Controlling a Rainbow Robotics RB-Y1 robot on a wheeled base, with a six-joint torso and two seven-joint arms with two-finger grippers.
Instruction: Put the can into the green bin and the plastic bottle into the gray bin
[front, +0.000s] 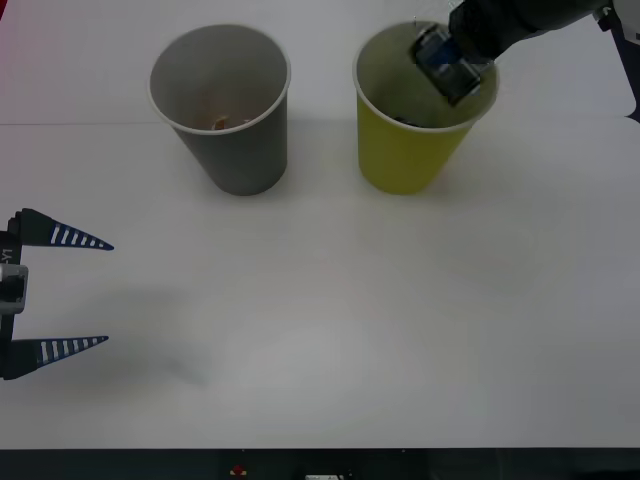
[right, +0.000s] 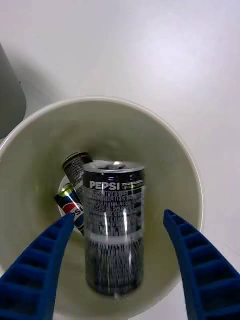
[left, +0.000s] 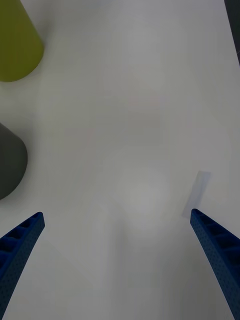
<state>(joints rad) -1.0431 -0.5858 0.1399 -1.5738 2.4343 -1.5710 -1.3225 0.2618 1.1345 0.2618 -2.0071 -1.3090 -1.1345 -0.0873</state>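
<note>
Hanging over the mouth of the green bin (front: 415, 150) at the upper right of the front view, the can (front: 447, 62) is tilted, its long axis slanting from upper left to lower right there; in the right wrist view the can (right: 113, 225) lies between the spread blue ribbed fingers (right: 40, 265) of the right claw (right: 117, 260), with a gap on each side and its silver top tilted up toward the camera; the printing on its dark body is streaked; two more dark cans (right: 75, 192) lie on the pale bin floor (right: 45, 175) beyond it; the gray bin (front: 225, 110), same tapered cup shape with a white rim, stands just to the left on the white tabletop (front: 330, 320), something small and orange-brown inside; the left claw (front: 95, 292) sits at the far left edge, lower down, fingers wide apart over bare tabletop, well apart from both bins.
</note>
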